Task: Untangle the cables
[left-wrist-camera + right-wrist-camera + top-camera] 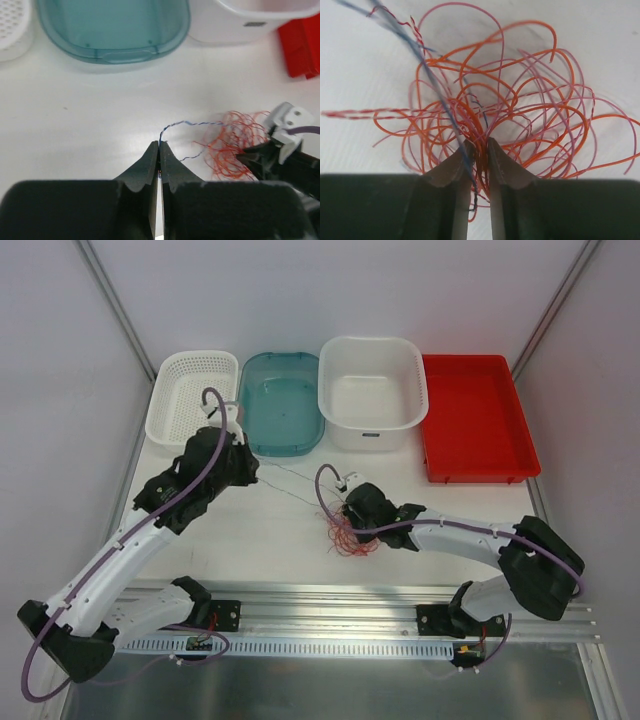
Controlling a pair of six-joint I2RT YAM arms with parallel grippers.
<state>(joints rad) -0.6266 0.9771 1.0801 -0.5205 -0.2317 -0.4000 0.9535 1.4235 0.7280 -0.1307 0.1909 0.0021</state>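
- While the left gripper (159, 147) pinches one blue wire (200, 123) tight, the right gripper (479, 146) nips narrowly onto the red tangle (487, 107).
- Next, likely: pull apart gently, freeing that wire.

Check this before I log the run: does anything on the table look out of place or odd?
Only the red-orange tangle, a messy heap pinched by the right gripper. One blue wire runs out of it to the shut left gripper. Nothing looks spilled or broken.
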